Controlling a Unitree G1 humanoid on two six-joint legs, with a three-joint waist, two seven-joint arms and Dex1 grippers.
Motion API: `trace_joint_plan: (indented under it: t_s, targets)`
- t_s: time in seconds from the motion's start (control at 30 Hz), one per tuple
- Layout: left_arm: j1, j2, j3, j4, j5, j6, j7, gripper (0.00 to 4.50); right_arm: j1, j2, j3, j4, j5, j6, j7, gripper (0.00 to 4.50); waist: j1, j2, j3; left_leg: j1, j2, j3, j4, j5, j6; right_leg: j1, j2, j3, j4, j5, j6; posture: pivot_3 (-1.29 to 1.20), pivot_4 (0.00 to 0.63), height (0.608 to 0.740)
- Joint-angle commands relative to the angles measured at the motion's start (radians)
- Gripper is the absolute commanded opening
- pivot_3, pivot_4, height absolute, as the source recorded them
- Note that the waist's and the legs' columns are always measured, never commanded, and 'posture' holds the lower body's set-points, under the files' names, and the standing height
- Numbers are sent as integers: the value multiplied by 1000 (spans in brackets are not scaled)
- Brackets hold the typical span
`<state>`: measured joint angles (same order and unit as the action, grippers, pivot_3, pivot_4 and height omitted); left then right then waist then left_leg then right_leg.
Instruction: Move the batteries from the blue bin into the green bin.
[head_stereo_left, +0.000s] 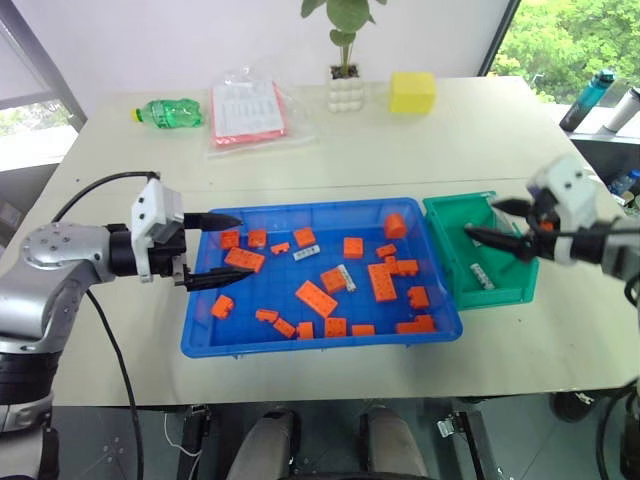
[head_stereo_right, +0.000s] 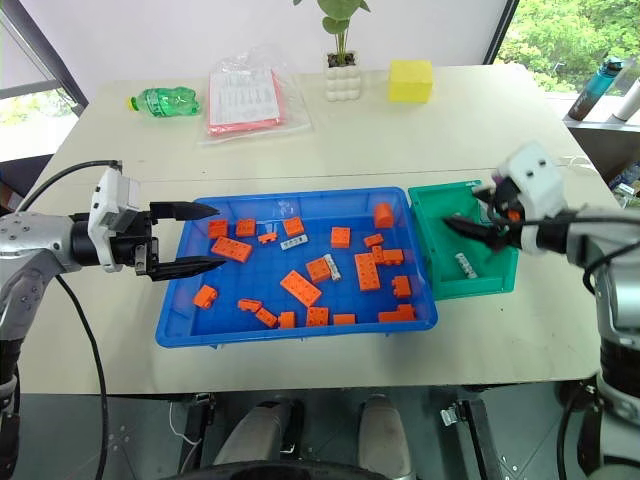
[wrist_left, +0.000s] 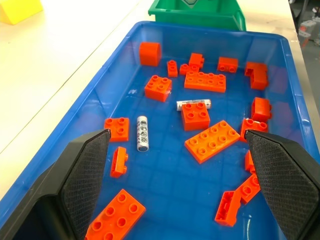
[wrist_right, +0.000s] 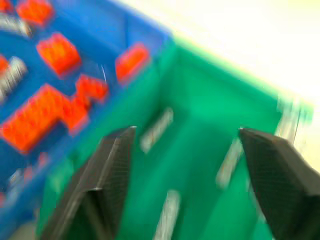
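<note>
Both my grippers spread wide, holding nothing.
My right gripper (wrist_right: 182, 165) hangs over the green bin (head_stereo_left: 450, 215), where batteries (head_stereo_left: 482, 275) lie; my left gripper (head_stereo_left: 228, 252) hovers at the blue bin's (head_stereo_left: 300, 345) left edge, two batteries mid-tray.

Cream table (head_stereo_left: 330, 150), plain white wall (head_stereo_left: 200, 40) behind, windows either side, green foliage (head_stereo_left: 570, 40) outside

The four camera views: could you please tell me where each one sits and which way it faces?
Left and right eye views: on the head, looking down at the blue bin, green bin, left gripper and right gripper.
Left wrist view: along open fingers over the batteries.
Right wrist view: along open fingers into the green bin.
Shared: both bins.
</note>
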<state>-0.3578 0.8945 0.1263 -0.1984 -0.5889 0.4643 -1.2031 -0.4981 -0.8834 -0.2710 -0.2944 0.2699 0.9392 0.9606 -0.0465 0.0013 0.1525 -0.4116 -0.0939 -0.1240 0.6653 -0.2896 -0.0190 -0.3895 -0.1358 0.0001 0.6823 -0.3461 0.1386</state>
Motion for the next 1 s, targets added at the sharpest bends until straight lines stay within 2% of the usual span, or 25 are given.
trace_joint_plan:
  t_s: [0.03, 0.17, 0.3, 0.4, 0.63, 1.0]
  targets:
    - [-10, 8, 6, -16, 4, -14, -9, 4500, -153, 40, 110, 10, 53, -42, 10, 3178, 1, 0, 0, 0, 0, 0, 0, 0, 0, 0, 0, 0, 0, 0, 0, 0, 150, 726]
    - [-11, 7, 4, -25, 7, -13, -8, 4500, -292, 207, 321, 68, 42, -83, -6, 3178, -4, 0, 0, 1, 1, 0, 0, 0, 0, 0, 1, 0, 0, 0, 0, 0, 150, 726]
    - [-11, 8, 7, -40, 5, -7, -1, 4500, -319, 332, 539, 178, -32, -195, 17, 3178, 2, -1, 0, 0, 0, -3, 0, 0, 0, 0, 1, 0, 1, 0, 0, 0, 150, 726]
    - [2, 16, 18, -61, 0, -1, 3, 4500, -334, 396, 632, 280, -81, -263, 20, 3178, 2, -1, 0, 0, -2, -7, 0, 0, 0, 0, 0, -1, 1, 0, 0, 0, 150, 726]
    - [46, 28, 57, -107, -11, 14, 25, 4500, -370, 488, 714, 509, -175, -379, 14, 3178, -14, -1, 0, 0, -2, -9, 0, 0, 0, -1, 1, -2, 2, 0, 0, 0, 150, 726]
    - [53, 19, 60, -128, -16, 25, 58, 4500, -390, 555, 738, 684, -251, -494, 55, 3178, -24, -1, 0, 0, -2, -10, 0, 0, -1, 0, 1, -2, 2, 0, 0, 0, 150, 726]
